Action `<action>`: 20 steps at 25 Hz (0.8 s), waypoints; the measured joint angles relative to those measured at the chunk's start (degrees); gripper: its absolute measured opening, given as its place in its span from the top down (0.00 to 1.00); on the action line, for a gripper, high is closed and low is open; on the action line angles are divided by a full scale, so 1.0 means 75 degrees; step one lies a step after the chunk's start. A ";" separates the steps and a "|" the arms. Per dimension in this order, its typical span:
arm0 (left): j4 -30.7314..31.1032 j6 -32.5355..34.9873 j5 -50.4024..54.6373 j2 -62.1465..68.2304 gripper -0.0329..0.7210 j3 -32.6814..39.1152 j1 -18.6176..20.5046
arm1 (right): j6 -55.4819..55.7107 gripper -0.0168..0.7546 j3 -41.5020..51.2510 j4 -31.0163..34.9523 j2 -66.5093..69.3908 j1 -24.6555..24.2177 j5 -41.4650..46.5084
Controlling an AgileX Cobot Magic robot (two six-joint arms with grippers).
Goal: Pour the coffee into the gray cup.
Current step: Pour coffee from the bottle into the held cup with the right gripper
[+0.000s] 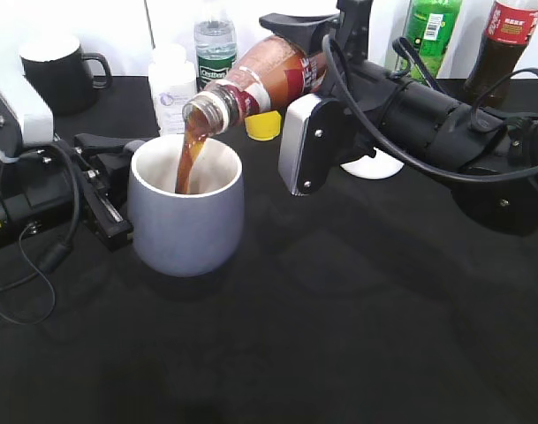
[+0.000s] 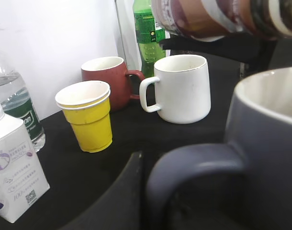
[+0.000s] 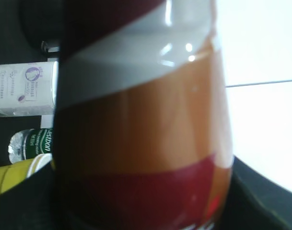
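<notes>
The gray cup is held upright above the black table, left of centre. My left gripper is shut on its handle. The left wrist view shows the handle with one finger against it and the other finger hidden. My right gripper is shut on the coffee bottle and holds it tilted, mouth down over the cup. A brown stream of coffee falls into the cup. The bottle fills the right wrist view and crosses the top of the left wrist view.
A black mug stands back left. A white bottle, water bottle and yellow cup stand behind the gray cup. A green bottle and cola bottle stand back right. A white mug and a red-brown mug stand nearby.
</notes>
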 joint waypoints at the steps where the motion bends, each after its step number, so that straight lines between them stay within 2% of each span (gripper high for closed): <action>1: -0.0006 0.0003 0.0003 0.0000 0.89 0.0000 0.0000 | -0.0024 0.29 0.0000 0.0000 0.0000 0.0000 -0.0003; 20: -0.0006 0.0030 0.0060 0.0000 0.89 0.0000 0.0000 | -0.0477 0.29 -0.0006 0.0047 0.0000 0.0000 -0.0175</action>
